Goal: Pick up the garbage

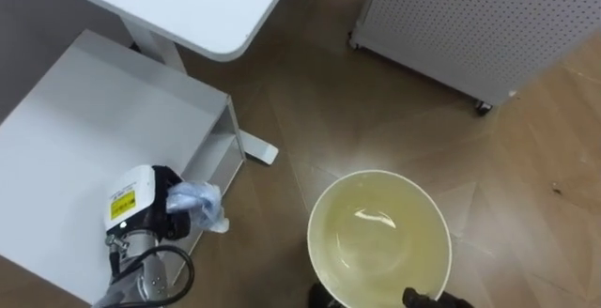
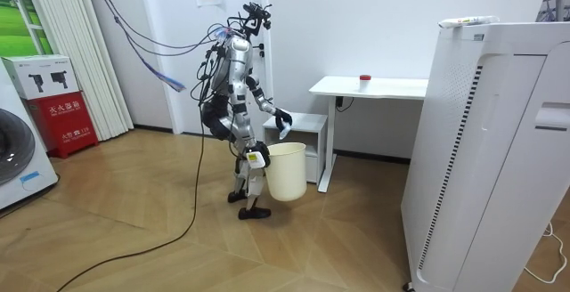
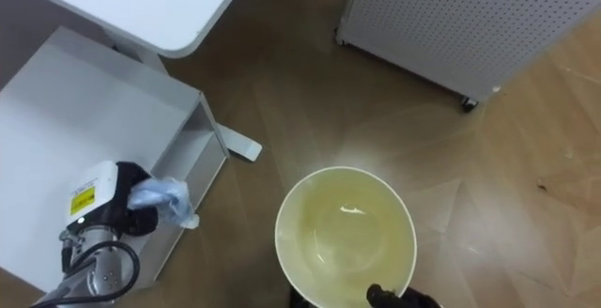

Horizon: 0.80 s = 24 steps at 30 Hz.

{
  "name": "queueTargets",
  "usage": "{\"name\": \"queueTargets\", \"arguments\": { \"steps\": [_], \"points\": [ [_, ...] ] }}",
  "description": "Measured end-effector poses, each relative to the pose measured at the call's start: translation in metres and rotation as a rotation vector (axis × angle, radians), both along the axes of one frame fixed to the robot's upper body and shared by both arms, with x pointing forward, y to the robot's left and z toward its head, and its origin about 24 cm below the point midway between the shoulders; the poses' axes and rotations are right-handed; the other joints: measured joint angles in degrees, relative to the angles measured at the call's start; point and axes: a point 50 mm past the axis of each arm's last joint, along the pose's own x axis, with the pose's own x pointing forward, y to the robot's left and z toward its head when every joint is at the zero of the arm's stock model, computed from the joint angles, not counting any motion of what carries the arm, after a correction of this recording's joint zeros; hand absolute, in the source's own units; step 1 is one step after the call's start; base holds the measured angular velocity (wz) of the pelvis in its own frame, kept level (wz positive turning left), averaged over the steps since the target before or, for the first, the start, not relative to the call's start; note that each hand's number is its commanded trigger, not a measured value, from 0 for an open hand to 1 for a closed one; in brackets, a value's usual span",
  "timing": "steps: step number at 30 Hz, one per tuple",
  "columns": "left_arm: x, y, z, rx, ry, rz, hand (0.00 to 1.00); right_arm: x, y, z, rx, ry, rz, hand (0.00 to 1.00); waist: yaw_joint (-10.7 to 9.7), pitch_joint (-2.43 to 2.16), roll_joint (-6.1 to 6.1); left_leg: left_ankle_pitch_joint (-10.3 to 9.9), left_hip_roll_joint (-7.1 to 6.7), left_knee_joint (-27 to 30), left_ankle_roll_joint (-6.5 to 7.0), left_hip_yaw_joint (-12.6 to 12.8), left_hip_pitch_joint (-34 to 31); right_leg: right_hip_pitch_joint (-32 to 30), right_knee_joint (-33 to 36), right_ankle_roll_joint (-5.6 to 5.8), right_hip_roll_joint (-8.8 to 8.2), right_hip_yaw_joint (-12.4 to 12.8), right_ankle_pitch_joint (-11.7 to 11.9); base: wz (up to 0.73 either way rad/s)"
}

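My left hand (image 1: pixel 155 205) hangs over the low white cabinet (image 1: pixel 84 130), shut on a crumpled pale blue and white piece of garbage (image 1: pixel 199 205). To its right is a round cream bin (image 1: pixel 319 214), seen from above, with nothing visible inside. Dark fingers of my right hand (image 1: pixel 434 299) curl over its near rim. In the room view I stand next to the white desk (image 2: pixel 370 87); the bin (image 2: pixel 287 172) hangs off the floor from my right hand (image 2: pixel 258 157), and my left hand (image 2: pixel 281 121) is raised with the garbage just above it.
The white desk (image 1: pixel 188 7) stands over the cabinet at upper left. A white perforated panel on wheels (image 1: pixel 470 17) stands at upper right. Bare wooden floor lies between them. The room view has a tall white unit (image 2: pixel 485 150) at its right.
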Motion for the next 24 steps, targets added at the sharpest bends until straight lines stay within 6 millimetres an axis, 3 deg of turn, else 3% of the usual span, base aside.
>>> {"name": "queueTargets", "arguments": {
  "steps": [6,12,20,24],
  "points": [
    [0.000,-0.002,-0.001,-0.016,0.006,-0.012,1.00,0.000,0.002,-0.001,-0.009,0.000,0.025,1.00,0.2,-0.12,0.03,0.0,0.73,-0.1,-0.01,-0.2,0.5,1.3,-1.4,-0.11,0.64,-0.6,0.6,-0.03],
    [-0.004,-0.026,-0.011,-0.079,0.023,-0.059,1.00,-0.004,0.009,-0.005,-0.016,0.009,0.045,1.00,0.2,-0.17,0.00,0.6,0.57,-2.9,0.10,0.4,4.1,4.7,-4.1,0.24,0.63,-0.7,1.3,-0.01],
    [-0.008,-0.109,-0.019,-0.271,0.072,-0.270,1.00,-0.004,0.027,-0.009,-0.023,0.006,0.093,1.00,0.3,-0.43,0.02,2.0,0.27,-8.3,0.09,1.8,7.9,8.0,-8.5,0.66,0.71,-0.7,2.4,0.01],
    [-0.016,-0.140,-0.020,-0.330,0.095,-0.375,1.00,-0.004,0.031,-0.009,-0.018,0.005,0.100,1.00,0.3,-0.53,0.02,2.4,0.26,-10.2,0.11,3.2,8.9,8.1,-9.2,0.72,0.63,-0.1,2.4,-0.03]
  ]
}}
